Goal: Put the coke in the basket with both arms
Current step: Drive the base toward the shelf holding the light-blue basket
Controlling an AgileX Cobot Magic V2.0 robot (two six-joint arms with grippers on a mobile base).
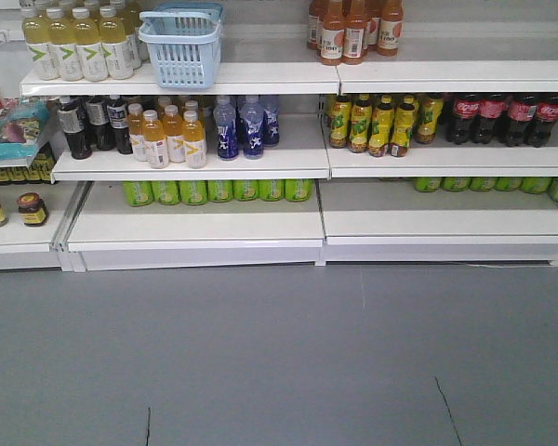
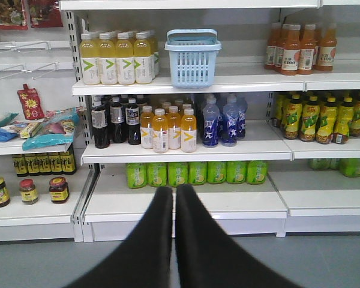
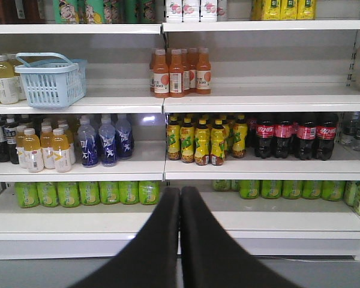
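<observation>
As both wrist views show, the left end effector (image 2: 174, 193) and the right end effector (image 3: 180, 193) are each clenched, fingers pressed together on nothing. The basket (image 1: 180, 58) stands upright on the upper shelf (image 1: 270, 78), just right of pale yellow bottles (image 1: 79, 45). Dark cola bottles (image 1: 502, 119) line the next shelf down, far right.
</observation>
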